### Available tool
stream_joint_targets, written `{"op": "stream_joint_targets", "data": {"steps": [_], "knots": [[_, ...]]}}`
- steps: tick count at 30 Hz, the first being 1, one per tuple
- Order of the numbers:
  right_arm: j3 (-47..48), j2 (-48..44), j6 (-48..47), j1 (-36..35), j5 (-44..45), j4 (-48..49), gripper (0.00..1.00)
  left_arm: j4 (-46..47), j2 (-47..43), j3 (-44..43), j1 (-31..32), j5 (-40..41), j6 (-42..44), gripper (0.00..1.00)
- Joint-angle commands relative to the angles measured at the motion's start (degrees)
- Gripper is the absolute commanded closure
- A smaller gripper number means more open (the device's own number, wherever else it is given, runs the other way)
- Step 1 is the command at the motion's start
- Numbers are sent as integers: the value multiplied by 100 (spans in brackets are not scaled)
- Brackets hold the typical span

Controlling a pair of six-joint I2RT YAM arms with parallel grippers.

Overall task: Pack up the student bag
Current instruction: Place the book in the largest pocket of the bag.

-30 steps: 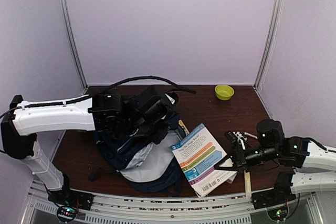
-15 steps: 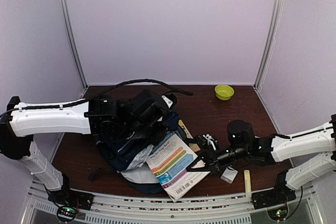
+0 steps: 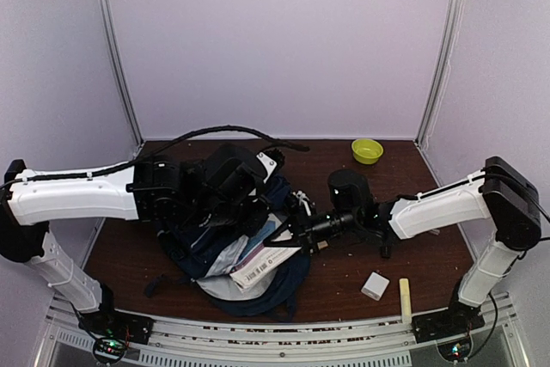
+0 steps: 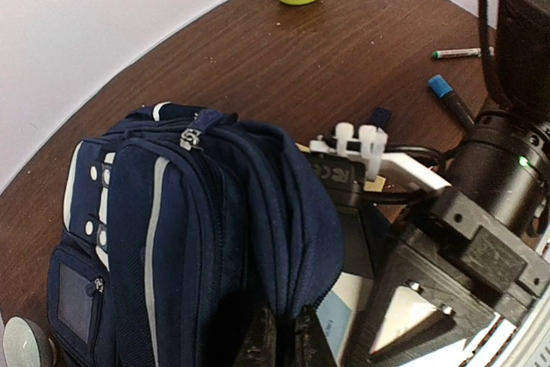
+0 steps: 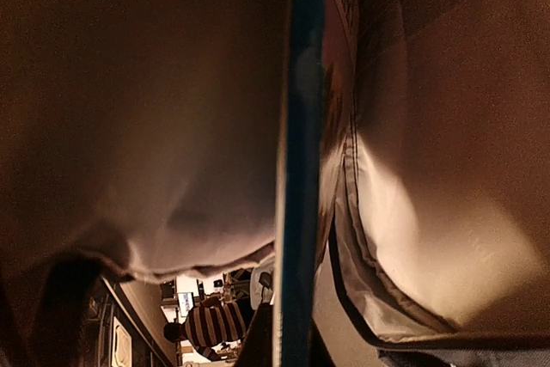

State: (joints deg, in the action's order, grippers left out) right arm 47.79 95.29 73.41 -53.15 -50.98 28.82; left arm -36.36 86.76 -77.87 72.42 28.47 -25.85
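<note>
The navy student bag (image 3: 215,247) lies at the table's left-centre with its grey-lined mouth facing right. My left gripper (image 3: 251,211) is shut on the bag's upper flap (image 4: 284,238) and holds it raised; its fingertips (image 4: 262,343) pinch the fabric edge. A thin book (image 3: 262,266) with a white back and barcode sticks halfway into the mouth. My right gripper (image 3: 284,234) is shut on the book at the opening. In the right wrist view the book's blue edge (image 5: 296,169) runs straight ahead between grey lining (image 5: 129,126), with the gripper (image 5: 288,345) clamped on it.
A green bowl (image 3: 367,150) sits at the back right. A white box (image 3: 375,285) and a yellow stick (image 3: 405,289) lie near the front right edge. Markers (image 4: 449,99) lie behind the right arm. A black cable (image 3: 223,132) arcs above the bag.
My right arm has swept left from the table's right side, carrying the book into the bag's mouth. The left gripper has kept hold of the raised flap.
</note>
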Motion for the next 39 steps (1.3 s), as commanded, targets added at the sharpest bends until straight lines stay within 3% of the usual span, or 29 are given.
{"op": "stream_joint_targets", "data": {"steps": [1, 6, 12, 20, 27, 39], "knots": [[685, 156, -664, 139, 334, 171, 100, 673, -309, 51, 60, -85, 59, 100], [1394, 621, -1449, 174, 730, -895, 100, 890, -395, 125, 69, -262, 156, 100], [1833, 1101, -991, 185, 1231, -309, 100, 1020, -417, 151, 68, -399, 203, 100], [2250, 1572, -1264, 193, 1821, -1130, 100, 1452, -500, 455, 68, -663, 141, 100], [2271, 1570, -1555, 204, 2131, -1545, 82, 1537, -462, 561, 70, -588, 119, 100], [1706, 235, -2455, 208, 2927, -2904, 54, 1325, -385, 606, 45, -255, -26, 100]]}}
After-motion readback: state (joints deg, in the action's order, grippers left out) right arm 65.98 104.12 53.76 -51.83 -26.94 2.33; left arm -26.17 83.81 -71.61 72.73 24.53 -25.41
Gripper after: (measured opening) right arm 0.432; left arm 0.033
